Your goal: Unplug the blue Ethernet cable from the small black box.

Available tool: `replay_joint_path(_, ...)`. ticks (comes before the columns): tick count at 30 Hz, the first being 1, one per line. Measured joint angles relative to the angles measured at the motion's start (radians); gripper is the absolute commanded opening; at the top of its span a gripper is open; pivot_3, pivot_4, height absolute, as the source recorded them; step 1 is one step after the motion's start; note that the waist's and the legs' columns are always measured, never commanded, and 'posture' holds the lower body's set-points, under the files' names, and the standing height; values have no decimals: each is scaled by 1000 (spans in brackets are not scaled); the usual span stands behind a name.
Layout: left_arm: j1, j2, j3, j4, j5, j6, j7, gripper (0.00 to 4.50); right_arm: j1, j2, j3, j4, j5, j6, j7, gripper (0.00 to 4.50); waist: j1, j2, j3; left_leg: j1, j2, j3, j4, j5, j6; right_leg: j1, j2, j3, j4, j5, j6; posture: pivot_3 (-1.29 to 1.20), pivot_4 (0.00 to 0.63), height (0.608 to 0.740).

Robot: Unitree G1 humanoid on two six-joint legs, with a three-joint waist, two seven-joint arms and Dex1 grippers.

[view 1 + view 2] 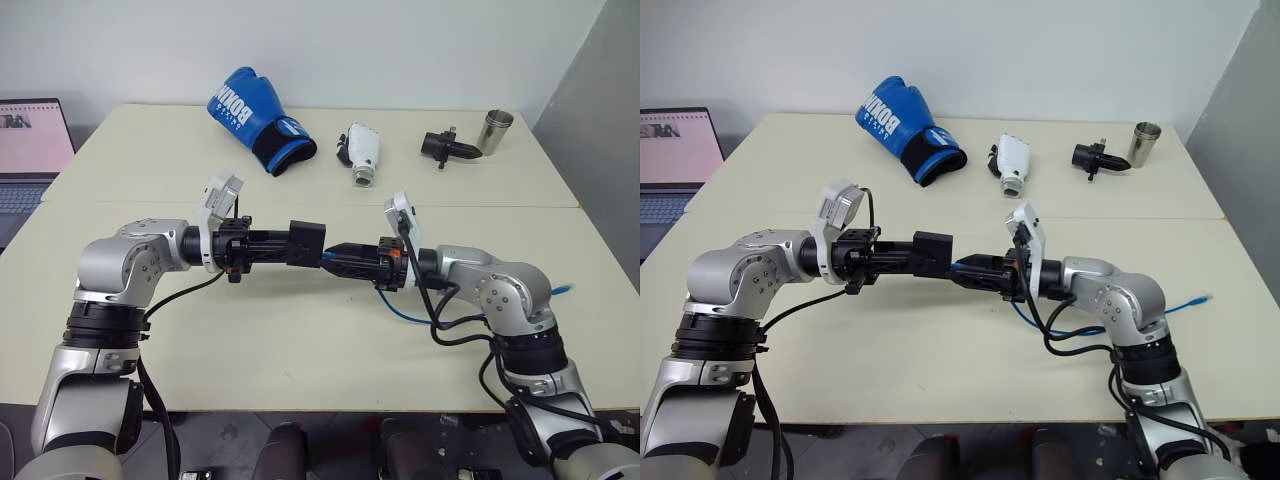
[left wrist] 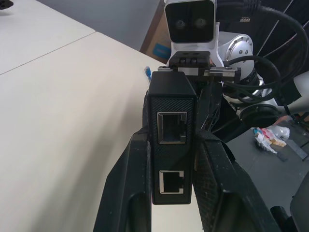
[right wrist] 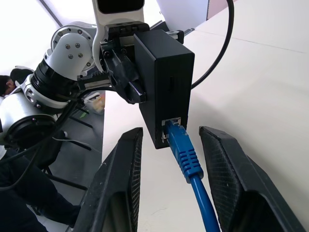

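My left gripper (image 1: 292,246) is shut on the small black box (image 1: 306,243) and holds it level above the table's middle. In the left wrist view the box (image 2: 171,135) sits clamped between the two fingers, showing two empty ports. The blue Ethernet cable (image 3: 186,157) is plugged into a port on the box's (image 3: 166,82) other side. My right gripper (image 3: 171,133) is open, its fingers (image 3: 120,169) standing on either side of the blue plug with gaps to it. From there the cable (image 1: 400,312) droops under my right arm, and its free tip (image 1: 567,290) lies on the table at the right.
At the back of the table (image 1: 300,340) lie a blue boxing glove (image 1: 255,115), a white device (image 1: 360,150), a black pointed gadget (image 1: 445,147) and a metal cup (image 1: 494,131). An open laptop (image 1: 30,150) stands at the far left.
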Motion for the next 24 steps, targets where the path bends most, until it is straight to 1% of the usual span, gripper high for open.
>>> replay_joint_path(12,0,-1,2,0,0,0,0,794,0,-6,0,2,2,4,7,1951,0,0,0,0,0,0,0,0,0,0,0,0,0,0,0,0,150,740)
replay_joint_path(15,0,-1,3,0,0,0,0,794,0,-6,0,2,2,4,7,1462,0,0,0,0,0,0,0,0,0,0,0,0,0,0,0,0,150,740)
replay_joint_path(20,0,-1,5,0,-3,0,-2,794,0,-6,-7,8,2,8,6,325,0,0,0,0,0,0,0,0,0,0,0,0,0,0,0,0,150,740)
replay_joint_path(22,0,-1,9,1,-3,0,-3,794,0,-6,-11,8,7,11,15,87,0,0,0,0,0,0,0,0,0,0,0,0,0,0,0,0,150,740)
replay_joint_path(24,0,-1,9,1,-4,0,-5,794,0,-6,-14,8,12,17,15,80,0,0,0,0,0,0,0,0,0,0,0,0,0,0,0,0,150,740)
